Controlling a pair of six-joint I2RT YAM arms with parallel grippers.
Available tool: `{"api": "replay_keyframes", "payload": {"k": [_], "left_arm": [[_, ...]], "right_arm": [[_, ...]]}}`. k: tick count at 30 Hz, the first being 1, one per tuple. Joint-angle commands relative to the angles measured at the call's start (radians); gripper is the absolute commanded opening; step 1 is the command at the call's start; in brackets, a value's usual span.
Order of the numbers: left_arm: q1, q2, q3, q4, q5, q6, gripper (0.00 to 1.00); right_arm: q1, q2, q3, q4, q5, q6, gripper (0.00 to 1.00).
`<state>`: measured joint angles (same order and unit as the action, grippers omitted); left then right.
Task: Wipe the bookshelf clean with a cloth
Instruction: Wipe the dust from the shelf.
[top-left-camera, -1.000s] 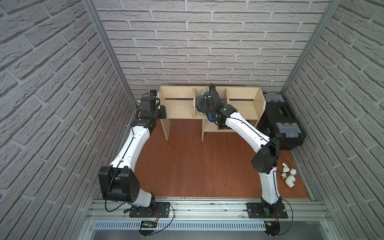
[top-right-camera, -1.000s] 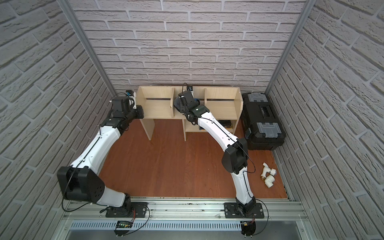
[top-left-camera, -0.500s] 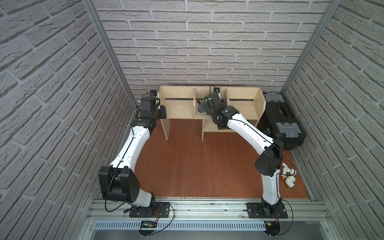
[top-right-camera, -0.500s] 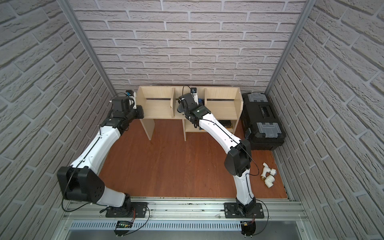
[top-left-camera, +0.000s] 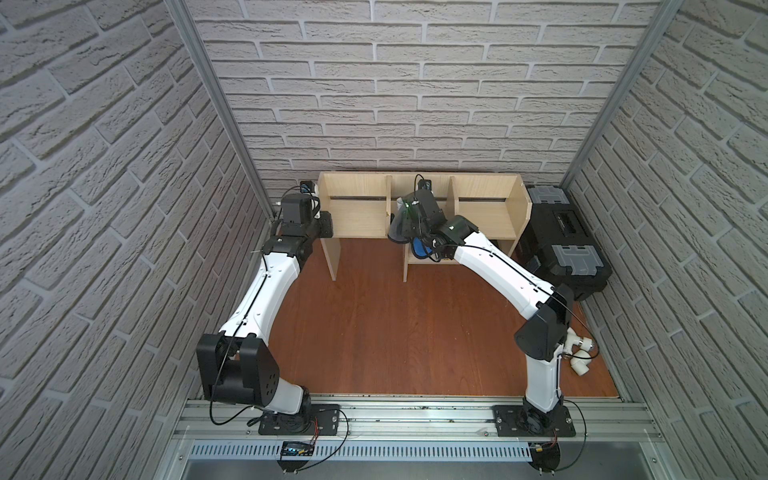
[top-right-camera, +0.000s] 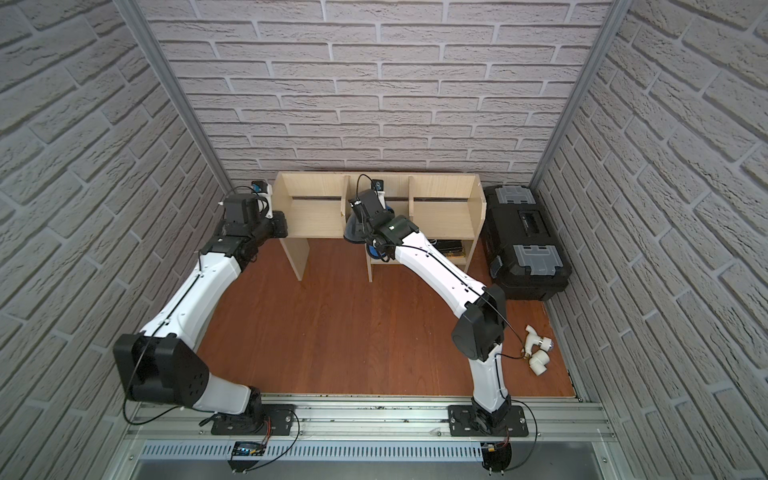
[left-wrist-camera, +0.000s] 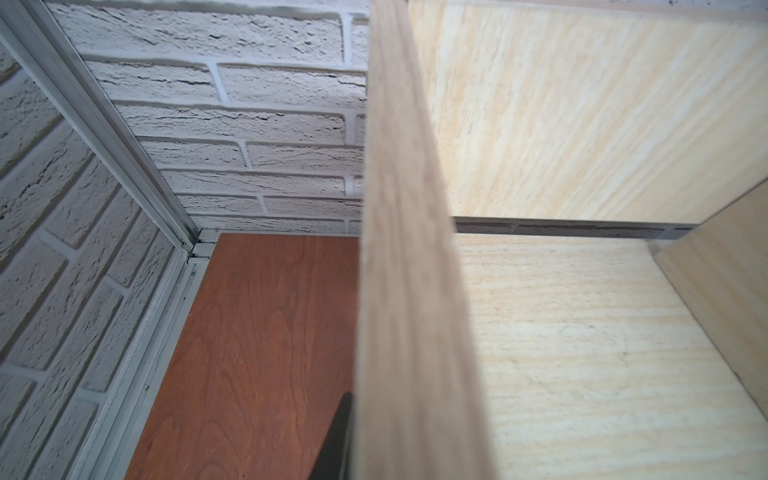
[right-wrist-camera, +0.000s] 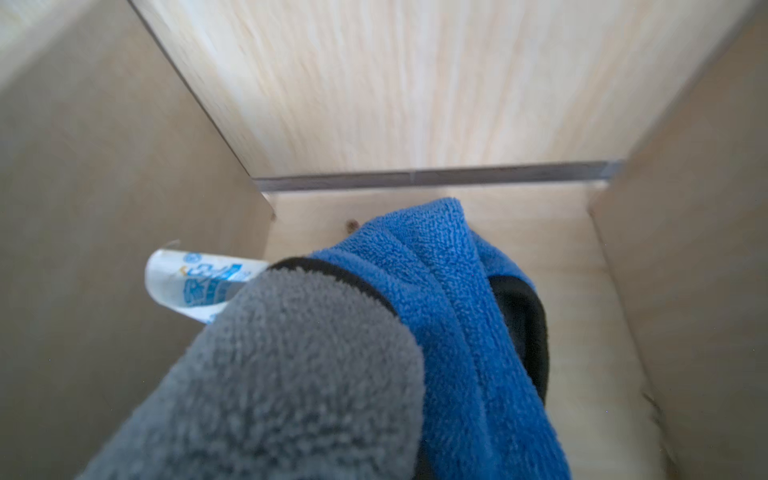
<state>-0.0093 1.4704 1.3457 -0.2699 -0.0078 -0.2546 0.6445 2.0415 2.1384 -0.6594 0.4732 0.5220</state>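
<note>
Held cloth bunched in closed right fingers, blue fold beside grey, lower centre of right wrist frame; sat inside middle compartment of bookshelf, upper centre in both top views. Clamped left fingers shut on bookshelf end panel, left of centre there.

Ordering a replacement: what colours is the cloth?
The cloth: blue and grey, black-edged; best in right wrist view.

Low light-wood bookshelf standing far centre, two upright dividers, blue-and-grey cloth bunched in its middle compartment, trailing over the near edge
</note>
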Motion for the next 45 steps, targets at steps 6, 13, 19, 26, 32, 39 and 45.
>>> {"api": "replay_keyframes", "payload": {"k": [6, 13, 19, 26, 32, 39, 45], "left_arm": [[0.005, -0.026, -0.026, -0.028, 0.108, -0.125, 0.0], [0.007, -0.026, -0.026, -0.027, 0.111, -0.127, 0.0], [0.007, -0.028, -0.027, -0.027, 0.106, -0.126, 0.0], [0.01, -0.021, -0.026, -0.028, 0.114, -0.134, 0.0], [0.007, -0.024, -0.029, -0.02, 0.12, -0.132, 0.0], [-0.022, -0.045, -0.033, -0.027, 0.107, -0.122, 0.0], [-0.014, -0.068, -0.039, -0.029, 0.09, -0.121, 0.0]], "right_arm": [[-0.086, 0.093, 0.147, -0.028, 0.015, -0.025, 0.03], [-0.074, -0.013, -0.123, 0.042, -0.098, 0.001, 0.03], [-0.053, -0.214, -0.438, 0.152, -0.081, 0.042, 0.03], [-0.039, -0.191, -0.373, 0.171, -0.126, 0.011, 0.03], [-0.041, -0.003, -0.13, 0.179, -0.193, -0.024, 0.03], [-0.04, 0.019, -0.075, 0.164, 0.21, -0.102, 0.03], [-0.045, -0.099, -0.227, 0.213, 0.349, -0.117, 0.03]]}}
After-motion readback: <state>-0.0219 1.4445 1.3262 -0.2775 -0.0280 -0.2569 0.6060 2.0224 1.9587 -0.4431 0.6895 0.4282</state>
